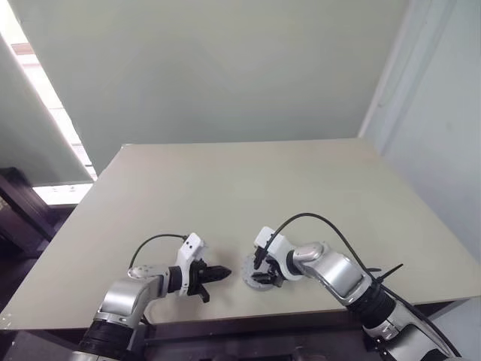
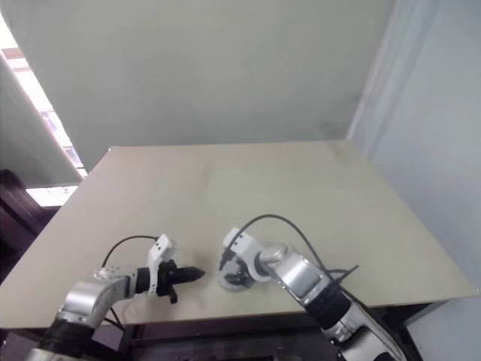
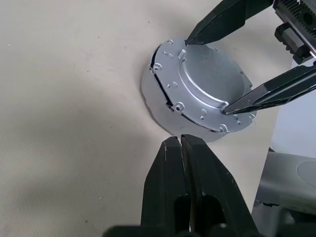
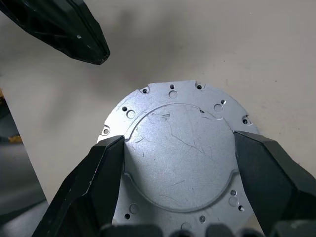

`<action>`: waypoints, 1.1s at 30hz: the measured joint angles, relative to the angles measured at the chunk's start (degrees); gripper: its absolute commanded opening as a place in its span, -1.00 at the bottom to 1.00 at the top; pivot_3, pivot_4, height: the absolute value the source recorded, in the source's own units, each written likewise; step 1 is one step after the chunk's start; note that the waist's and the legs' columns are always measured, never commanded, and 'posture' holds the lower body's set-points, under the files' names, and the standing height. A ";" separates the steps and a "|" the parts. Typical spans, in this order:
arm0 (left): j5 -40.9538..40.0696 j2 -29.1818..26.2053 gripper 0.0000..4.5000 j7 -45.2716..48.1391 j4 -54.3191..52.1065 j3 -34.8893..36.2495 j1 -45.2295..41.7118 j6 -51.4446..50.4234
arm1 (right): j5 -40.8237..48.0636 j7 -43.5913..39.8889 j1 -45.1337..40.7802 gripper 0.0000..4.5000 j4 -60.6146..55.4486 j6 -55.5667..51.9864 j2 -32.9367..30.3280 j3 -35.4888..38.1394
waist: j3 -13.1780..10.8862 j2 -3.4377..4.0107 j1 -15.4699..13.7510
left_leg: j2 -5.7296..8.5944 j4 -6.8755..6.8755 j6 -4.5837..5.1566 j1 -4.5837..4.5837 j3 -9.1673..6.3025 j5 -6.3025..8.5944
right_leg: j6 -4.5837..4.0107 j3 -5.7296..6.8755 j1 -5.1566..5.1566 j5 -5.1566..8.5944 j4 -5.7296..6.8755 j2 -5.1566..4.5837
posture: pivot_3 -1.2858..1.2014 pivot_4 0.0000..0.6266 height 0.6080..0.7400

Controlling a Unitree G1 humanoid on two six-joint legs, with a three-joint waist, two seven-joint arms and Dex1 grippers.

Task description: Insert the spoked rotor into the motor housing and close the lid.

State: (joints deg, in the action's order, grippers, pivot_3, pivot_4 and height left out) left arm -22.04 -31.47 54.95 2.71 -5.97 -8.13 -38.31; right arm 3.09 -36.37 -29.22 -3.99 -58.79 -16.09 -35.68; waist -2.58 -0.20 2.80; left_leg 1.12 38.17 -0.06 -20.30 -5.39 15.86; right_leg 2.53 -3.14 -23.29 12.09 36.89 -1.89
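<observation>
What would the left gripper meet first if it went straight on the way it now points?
Most likely the silver motor assembly lying on the table. The shut left gripper points at its near edge; depth is unclear.

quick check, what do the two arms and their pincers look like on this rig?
Both arms are silver-grey metal with black joint bands and white wrist blocks. A black cable loops over each wrist. The left pincer and right pincer each have two glossy black tapered fingers. No markings visible.
</observation>
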 measured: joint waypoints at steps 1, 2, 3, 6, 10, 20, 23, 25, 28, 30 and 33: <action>0.00 0.00 -1.00 0.00 0.00 0.00 0.00 0.00 | -0.01 0.01 0.00 0.45 0.01 -0.03 0.02 0.00 | 0.01 0.00 0.00 | 0.00 0.00 0.00 0.00 0.00 0.00 | 0.00 0.00 0.00 0.00 0.00 0.00 | 0.03 -1.00 1.00; 0.00 0.01 -1.00 0.00 0.00 -0.01 0.00 0.02 | -0.04 0.08 -0.01 0.45 0.03 -0.12 0.07 0.00 | 0.05 0.01 0.00 | 0.00 0.00 0.00 0.02 0.00 0.00 | 0.00 0.00 0.02 0.00 0.00 0.00 | 0.03 -1.00 1.00; 0.00 0.01 -1.00 -0.01 0.00 -0.02 0.00 0.02 | -0.04 0.25 -0.01 0.45 0.05 -0.30 0.13 0.01 | 0.06 0.02 0.00 | 0.00 0.00 0.00 0.02 0.00 0.00 | 0.00 0.00 0.01 0.00 0.00 0.00 | 0.03 -1.00 1.00; 0.00 0.25 -1.00 -0.04 0.00 -0.02 0.00 0.02 | -0.07 1.46 -0.32 0.45 0.23 -2.29 1.18 0.28 | 0.10 0.02 0.02 | -0.01 0.00 0.00 0.04 0.00 0.00 | 0.00 0.00 0.01 0.00 0.01 0.00 | 0.03 -1.00 1.00; 0.00 0.40 -1.00 -0.07 0.00 -0.05 0.00 0.02 | -0.05 2.26 -0.61 0.45 0.44 -3.61 1.89 0.53 | 0.11 0.02 0.02 | -0.01 0.00 0.00 0.12 0.00 0.00 | 0.00 0.00 0.03 0.00 0.01 0.01 | 0.03 -1.00 1.00; 0.00 0.97 -1.00 -0.25 0.00 -0.05 0.03 0.07 | 0.00 2.83 -1.51 0.45 0.74 -5.60 2.47 0.31 | 0.11 0.03 0.02 | -0.01 0.00 0.00 0.20 0.00 0.00 | -0.01 0.00 0.05 0.01 0.01 0.00 | 0.03 -1.00 1.00; 0.00 1.02 -1.00 -0.27 0.00 -0.05 0.03 0.09 | 0.00 2.85 -1.64 0.45 0.73 -5.78 2.45 -0.10 | 0.12 0.03 0.02 | -0.01 0.00 0.00 0.21 0.00 0.00 | -0.01 0.00 0.05 0.01 0.01 0.00 | 0.03 -1.00 1.00; 0.00 1.06 -1.00 -0.29 0.00 -0.05 0.04 0.13 | -0.01 2.92 -1.78 0.45 0.67 -5.99 2.43 -0.37 | 0.13 0.05 0.03 | -0.01 -0.01 0.00 0.22 0.00 0.00 | -0.01 0.00 0.05 0.01 0.01 0.00 | 0.03 -1.00 1.00; 0.00 1.14 -1.00 -0.36 0.00 -0.05 0.04 0.24 | -0.04 2.95 -2.25 0.45 0.63 -6.11 2.20 -1.22 | 0.15 0.08 0.04 | -0.01 -0.03 0.00 0.24 0.01 0.00 | -0.01 -0.01 0.06 0.02 0.00 0.00 | 0.03 -1.00 1.00; 0.00 1.33 -1.00 -0.47 0.00 -0.05 0.06 0.25 | -0.06 2.95 -2.55 0.45 0.63 -6.17 2.07 -1.69 | 0.17 0.09 0.04 | -0.01 -0.04 0.00 0.25 0.01 0.00 | -0.01 -0.01 0.06 0.02 0.00 0.00 | 0.03 -1.00 1.00; 0.00 1.67 -1.00 -0.74 0.00 -0.05 0.11 0.30 | -0.06 2.91 -3.11 0.45 0.64 -6.17 1.80 -2.50 | 0.19 0.11 0.04 | -0.01 -0.05 0.00 0.26 0.01 0.00 | -0.01 0.00 0.07 0.02 0.00 0.00 | 0.03 -1.00 1.00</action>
State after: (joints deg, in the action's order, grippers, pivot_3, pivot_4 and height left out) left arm -22.04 -29.81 54.20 2.70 -6.02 -8.02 -38.00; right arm 3.03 -33.46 -32.33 -3.35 -64.97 -14.29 -38.18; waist -2.39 -0.10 2.84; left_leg 1.10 38.11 -0.06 -20.04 -5.38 15.86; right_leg 2.52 -3.14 -23.22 12.11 36.89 -1.88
